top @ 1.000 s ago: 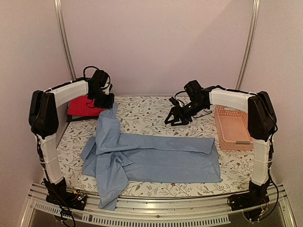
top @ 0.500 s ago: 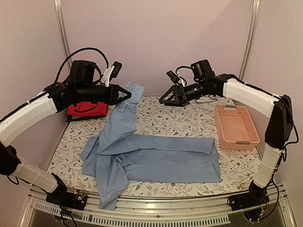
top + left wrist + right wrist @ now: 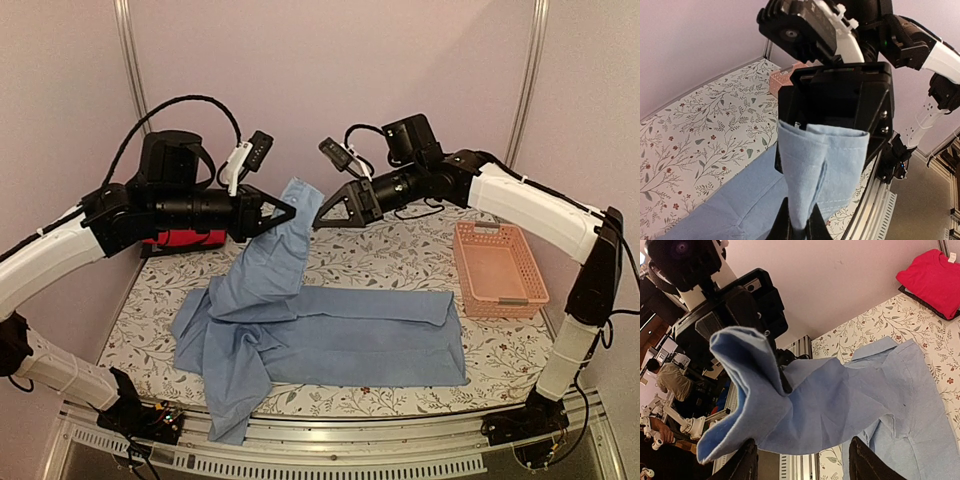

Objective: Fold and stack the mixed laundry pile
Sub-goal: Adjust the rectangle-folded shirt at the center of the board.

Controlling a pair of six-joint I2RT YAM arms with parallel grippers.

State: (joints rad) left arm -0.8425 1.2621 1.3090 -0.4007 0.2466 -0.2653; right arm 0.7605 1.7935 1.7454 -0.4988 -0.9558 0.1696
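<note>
Left gripper (image 3: pixel 288 211), clamped on the sleeve end of the shirt (image 3: pixel 340 335), rises off the table and swings toward centre. Right gripper (image 3: pixel 322 217) climbs and shifts left, closing on that end.

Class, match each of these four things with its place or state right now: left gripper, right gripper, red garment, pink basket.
Things: 1 left gripper; 2 right gripper; 3 red garment; 4 pink basket.
States: A on the right side of the table; B open beside the raised sleeve; C shut on a sleeve of the blue shirt; D far left corner.
Pairs: 1-C, 2-B, 3-D, 4-A.
</note>
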